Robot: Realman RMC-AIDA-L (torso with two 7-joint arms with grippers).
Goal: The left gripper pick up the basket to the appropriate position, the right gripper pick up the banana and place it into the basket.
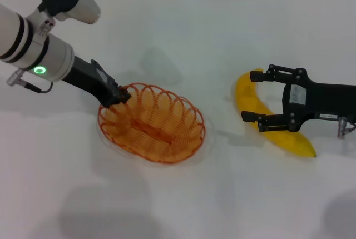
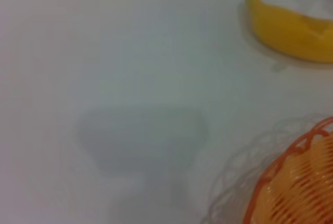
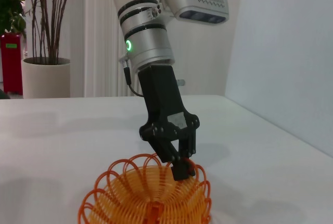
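Where the white table [image 1: 233, 22] lies bare around them, orange looped-wire basket [image 1: 151, 123] sits centre, left tool [image 1: 118, 96] pinched shut on its scalloped rim. Curved yellow banana [image 1: 251, 101] lies well right, right tool [image 1: 253, 96] spread open above it, fingers apart.

A plain white counter [image 1: 183, 33] carries an orange wire basket [image 1: 151, 123], with a yellow banana [image 1: 267, 114] lying well apart to its right.

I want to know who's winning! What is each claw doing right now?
Left claw: shut on the rim of the basket.
Right claw: open, its fingers hovering above the banana, not squeezing it yet.
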